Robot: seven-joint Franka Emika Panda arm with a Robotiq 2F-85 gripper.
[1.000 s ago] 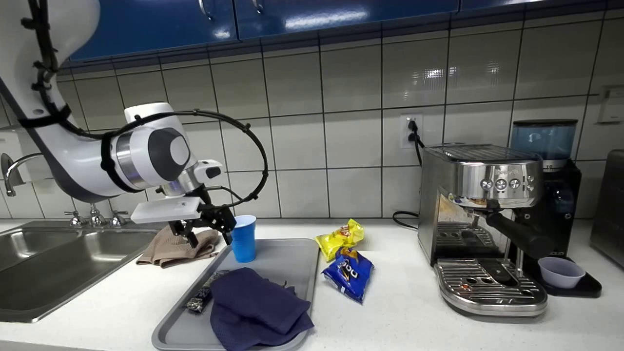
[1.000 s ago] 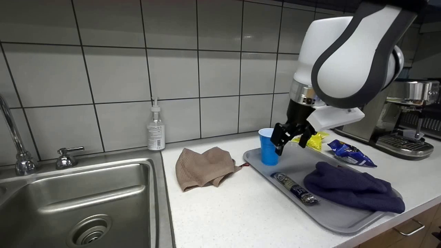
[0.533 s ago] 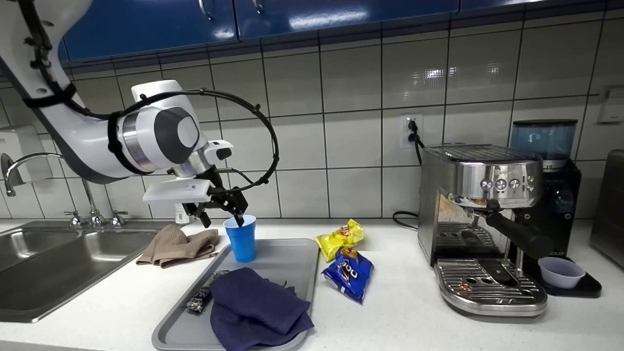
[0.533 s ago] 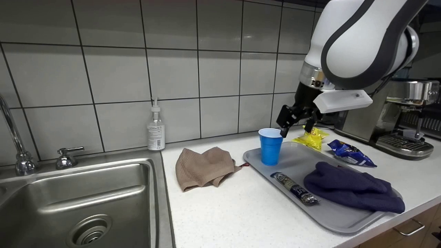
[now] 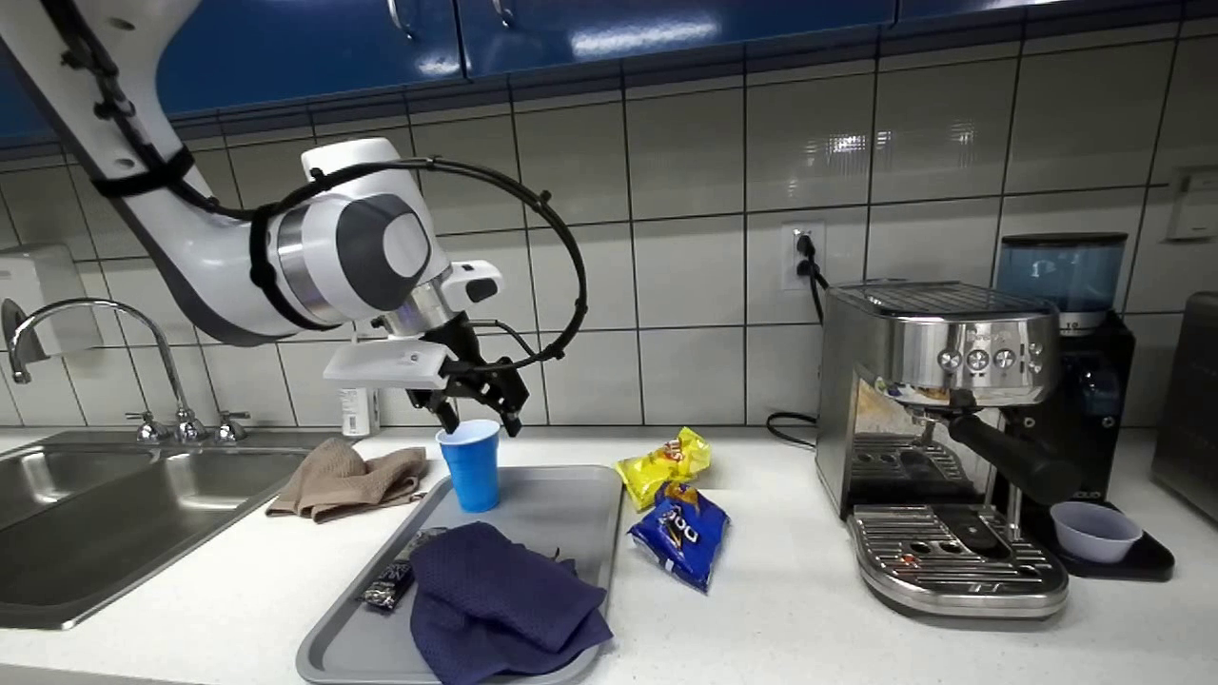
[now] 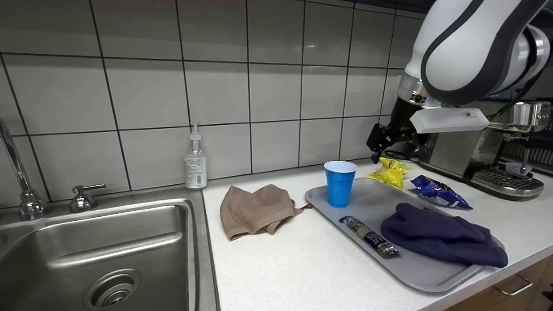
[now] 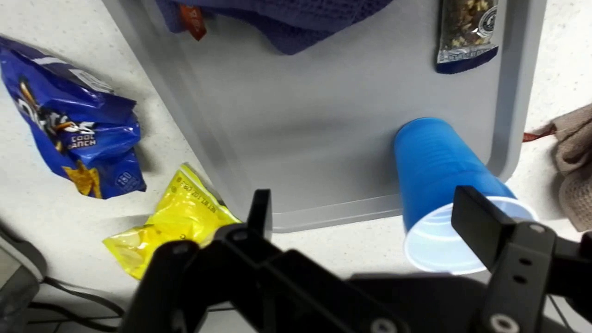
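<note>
Along a pale tiled wall, a white speckled countertop is seen, with a boxy stainless-steel espresso machine placed well apart from a flat grey tray. The tray is partly covered by a crumpled dark-blue fabric towel and flanked by a bunched brown cloth. Near the tray's wall-side end, a black two-fingered gripper is held raised, spread wide apart. On the side away from the cloth, a glossy blue chip bag and a shiny yellow packet are laid. At the tray's corner, lower than the gripper and near it, an upright blue plastic cup with a white interior is set; in the wrist view it is partly hidden by the gripper. Near the towel, a slim wrapped snack bar is laid on the tray.
</note>
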